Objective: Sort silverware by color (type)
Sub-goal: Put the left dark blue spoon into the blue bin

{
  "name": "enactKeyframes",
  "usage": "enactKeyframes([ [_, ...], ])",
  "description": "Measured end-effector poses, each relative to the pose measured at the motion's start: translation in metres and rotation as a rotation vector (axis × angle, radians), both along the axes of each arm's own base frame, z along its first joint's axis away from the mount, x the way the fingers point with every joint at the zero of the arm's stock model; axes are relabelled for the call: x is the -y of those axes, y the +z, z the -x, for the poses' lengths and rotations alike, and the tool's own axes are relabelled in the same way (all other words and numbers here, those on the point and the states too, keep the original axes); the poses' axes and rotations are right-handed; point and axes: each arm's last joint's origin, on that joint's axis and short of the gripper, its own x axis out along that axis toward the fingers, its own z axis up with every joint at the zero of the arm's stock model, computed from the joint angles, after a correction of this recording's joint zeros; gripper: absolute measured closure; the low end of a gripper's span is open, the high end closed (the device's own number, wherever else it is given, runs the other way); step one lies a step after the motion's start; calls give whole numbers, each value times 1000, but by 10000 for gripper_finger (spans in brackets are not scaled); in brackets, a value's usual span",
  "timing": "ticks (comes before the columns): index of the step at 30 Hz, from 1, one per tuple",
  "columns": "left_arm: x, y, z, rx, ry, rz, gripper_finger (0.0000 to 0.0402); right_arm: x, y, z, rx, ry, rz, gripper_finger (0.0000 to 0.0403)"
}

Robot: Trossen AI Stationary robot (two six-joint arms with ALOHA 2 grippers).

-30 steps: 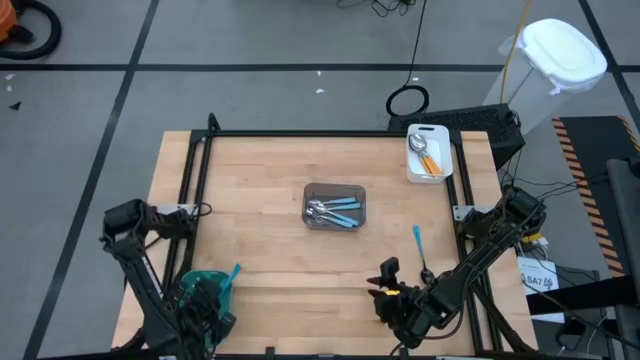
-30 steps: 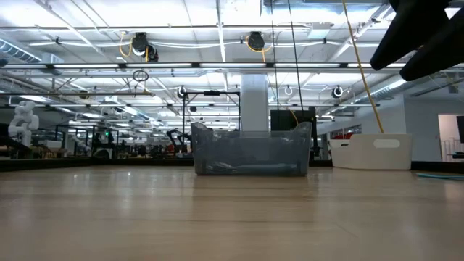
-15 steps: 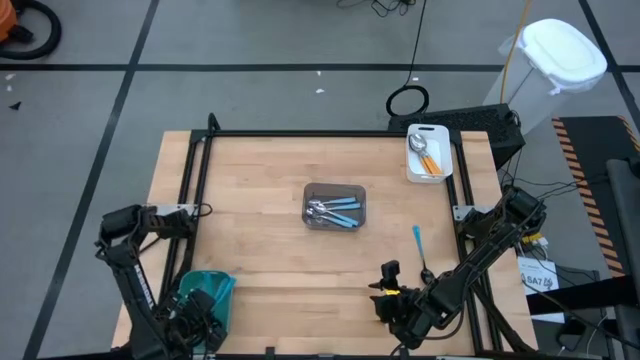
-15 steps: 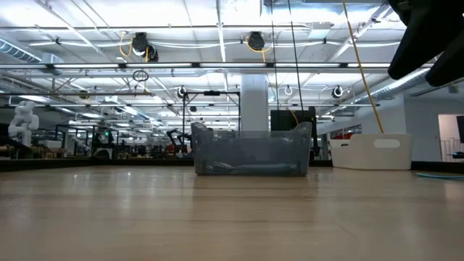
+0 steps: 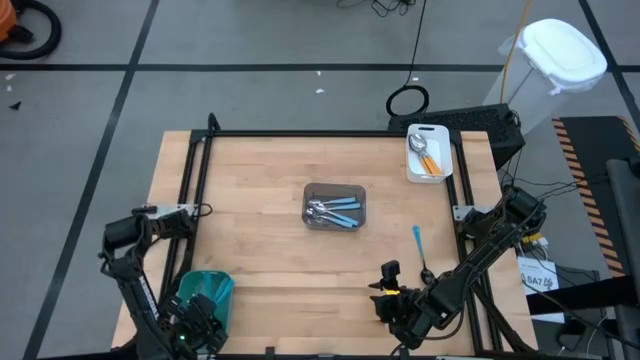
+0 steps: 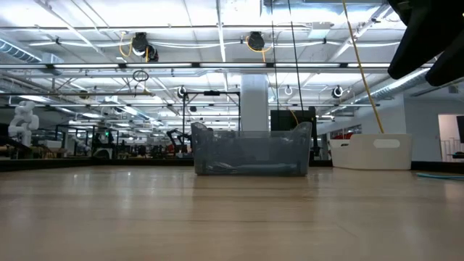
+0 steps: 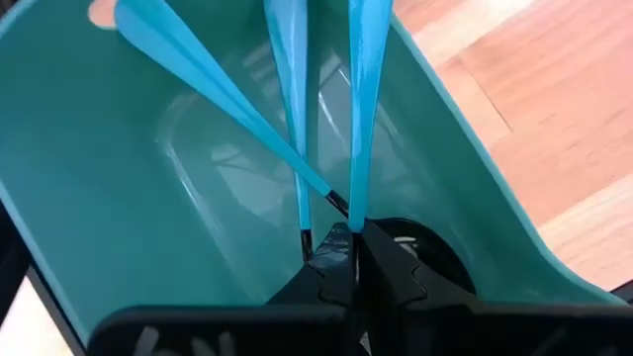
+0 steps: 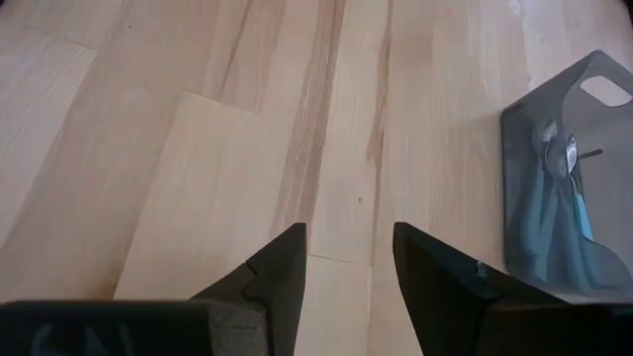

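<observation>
**Light spoons, thin handles: grip mid-handle**

Left gripper, pressed together, sits inside the teal bin among blue-handled spoons. Right gripper, spread and empty, hovers near a loose blue spoon. Others lie in the grey tray and white tray. Likely light, stiff, slippery.

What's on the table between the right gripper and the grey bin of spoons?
Nothing: in the right wrist view, bare wood runs from the open right gripper to the grey bin. The high view agrees.
</observation>
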Motion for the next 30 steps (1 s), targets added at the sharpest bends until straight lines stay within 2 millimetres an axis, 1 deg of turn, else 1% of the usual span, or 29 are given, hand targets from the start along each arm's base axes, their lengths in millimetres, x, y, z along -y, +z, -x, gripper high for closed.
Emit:
enactKeyframes([
  [5, 0, 0, 0, -15, 11, 2, 396, 0, 0, 0, 0, 0, 0, 257],
  [11, -7, 12, -1, -129, 83, -40, 396, 0, 0, 0, 0, 0, 0, 257],
  [15, -4, 18, -3, -162, 104, 6, 396, 0, 0, 0, 0, 0, 1, 257],
  [19, -2, 16, 2, -174, 88, -15, 396, 0, 0, 0, -2, 6, 7, 257],
  [24, -1, 13, 1, -167, 81, -29, 396, 0, 0, 0, -5, 18, 18, 257],
  [30, 1, -2, -6, -153, 62, -84, 396, 0, 0, 0, -3, 22, 21, 257],
])
